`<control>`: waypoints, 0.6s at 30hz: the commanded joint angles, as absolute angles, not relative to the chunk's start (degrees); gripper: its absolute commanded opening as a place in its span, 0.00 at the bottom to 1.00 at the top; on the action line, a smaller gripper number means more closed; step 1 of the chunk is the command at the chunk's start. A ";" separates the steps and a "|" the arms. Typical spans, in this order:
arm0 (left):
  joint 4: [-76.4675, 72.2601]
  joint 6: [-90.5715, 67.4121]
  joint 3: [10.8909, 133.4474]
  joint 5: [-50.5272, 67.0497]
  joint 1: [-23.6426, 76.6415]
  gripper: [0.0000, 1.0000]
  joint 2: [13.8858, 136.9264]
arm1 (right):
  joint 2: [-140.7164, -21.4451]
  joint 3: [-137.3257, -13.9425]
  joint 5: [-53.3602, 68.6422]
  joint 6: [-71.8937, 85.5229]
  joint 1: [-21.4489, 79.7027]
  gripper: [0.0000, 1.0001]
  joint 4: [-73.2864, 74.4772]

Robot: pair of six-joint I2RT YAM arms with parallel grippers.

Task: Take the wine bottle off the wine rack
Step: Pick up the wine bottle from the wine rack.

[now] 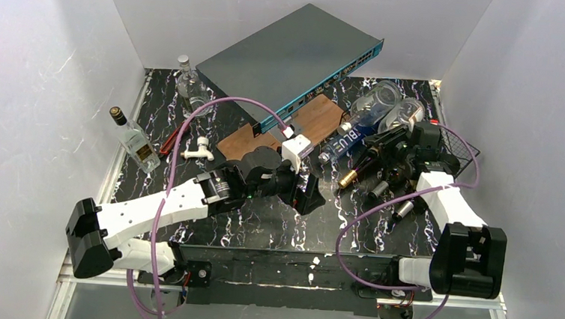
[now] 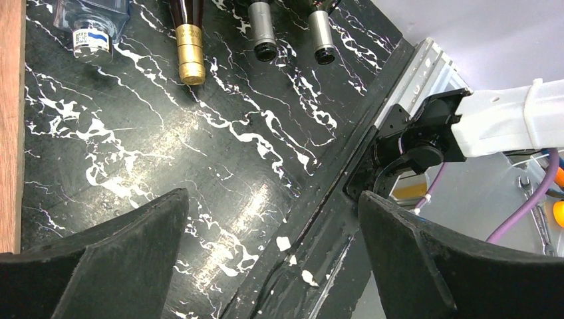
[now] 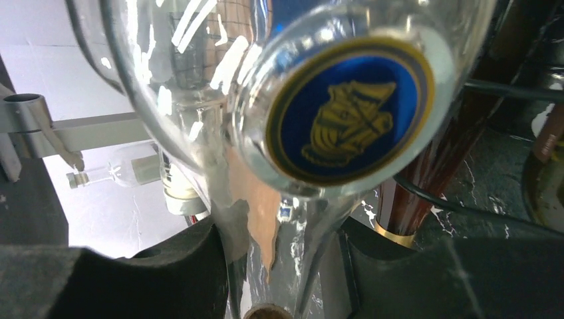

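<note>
- left gripper (image 2: 273,222) is hanging spread wide over the surface (image 2: 166,133);
- right gripper (image 3: 282,279) is flanking a clear bottle (image 3: 199,133) at its neck; whether pinching, cannot tell;
- wine bottle (image 1: 355,170) is lying on the wine rack (image 1: 457,145), far right, with clear bottles crowding it.

White walls (image 1: 30,74) on 3 sides, blk marbled tabletop (image 1: 259,229).

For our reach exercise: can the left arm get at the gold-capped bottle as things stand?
Probably yes. The left fingers are open, and only bare table lies between them and the gold-capped bottle, whose neck points their way. The right arm beside it may crowd.
</note>
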State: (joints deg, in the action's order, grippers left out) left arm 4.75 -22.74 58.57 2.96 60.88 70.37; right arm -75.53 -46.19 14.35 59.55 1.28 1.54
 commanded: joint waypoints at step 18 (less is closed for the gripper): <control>4.07 -24.13 57.41 4.12 61.43 0.98 67.13 | -63.60 -47.64 10.80 51.56 -4.26 0.01 2.94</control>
State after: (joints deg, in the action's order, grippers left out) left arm 4.73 -23.90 57.84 3.62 60.99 69.38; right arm -67.72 -45.93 14.87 55.09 -2.35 10.02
